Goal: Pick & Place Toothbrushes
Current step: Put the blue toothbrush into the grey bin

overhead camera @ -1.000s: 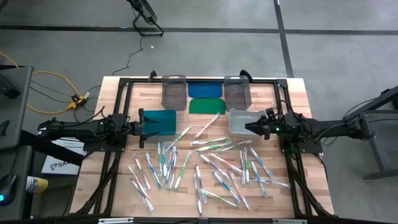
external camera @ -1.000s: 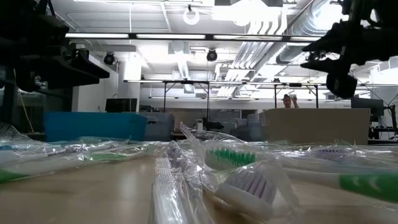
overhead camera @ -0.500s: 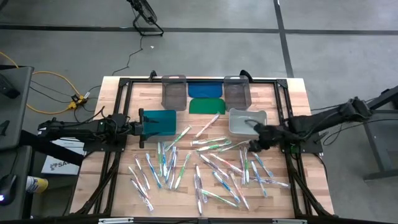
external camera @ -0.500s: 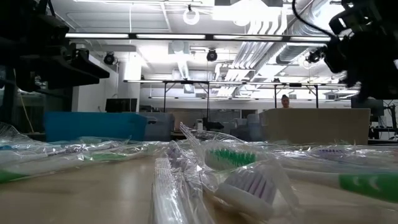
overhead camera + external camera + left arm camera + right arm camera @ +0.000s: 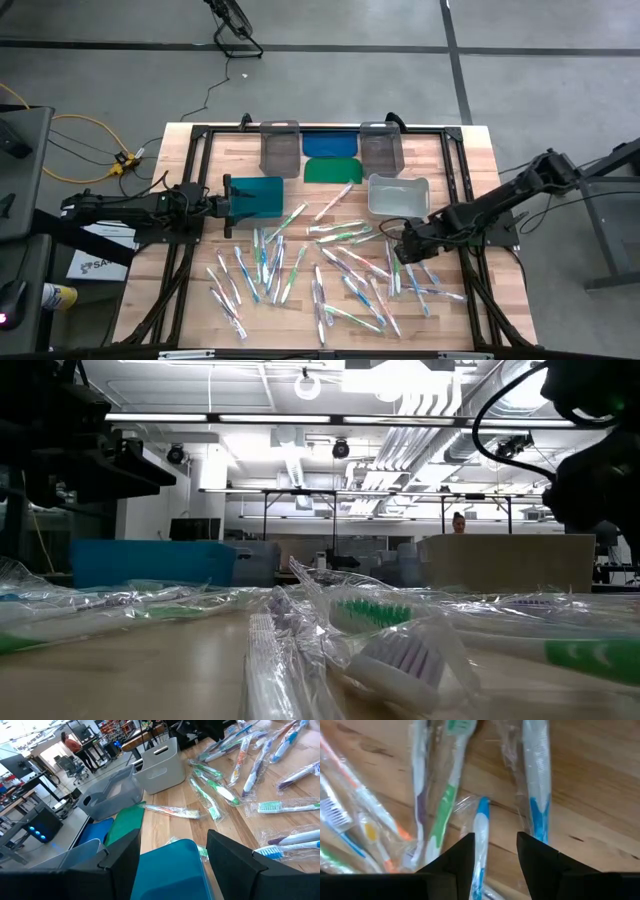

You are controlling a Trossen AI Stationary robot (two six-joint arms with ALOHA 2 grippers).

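Dozens of wrapped toothbrushes [image 5: 340, 265] litter the surface [image 5: 190, 300]. Right pincer [image 5: 492, 847], released and empty, hovers over a blue-handled one [image 5: 480, 835]. Likely light, stiff, slippery film; pinch mid-handle. Left pincer [image 5: 172, 857] is parted at the teal bin [image 5: 172, 870].

We see the toothbrushes [image 5: 330, 265] scattered flat across the wooden table's middle and front, dozens of thin sticks, white or clear with blue, green or pinkish parts, each sealed in crinkled clear wrap. They point every way; some overlap, others lie apart. One pinkish brush [image 5: 334, 201] lies alone, angled, farther back. Up close, a blue-and-white brush [image 5: 479, 845] lies beside a green-handled one [image 5: 445, 800] and another blue one [image 5: 538, 785]. At table height, a wrapped white brush head [image 5: 400, 658] lies nearest us.
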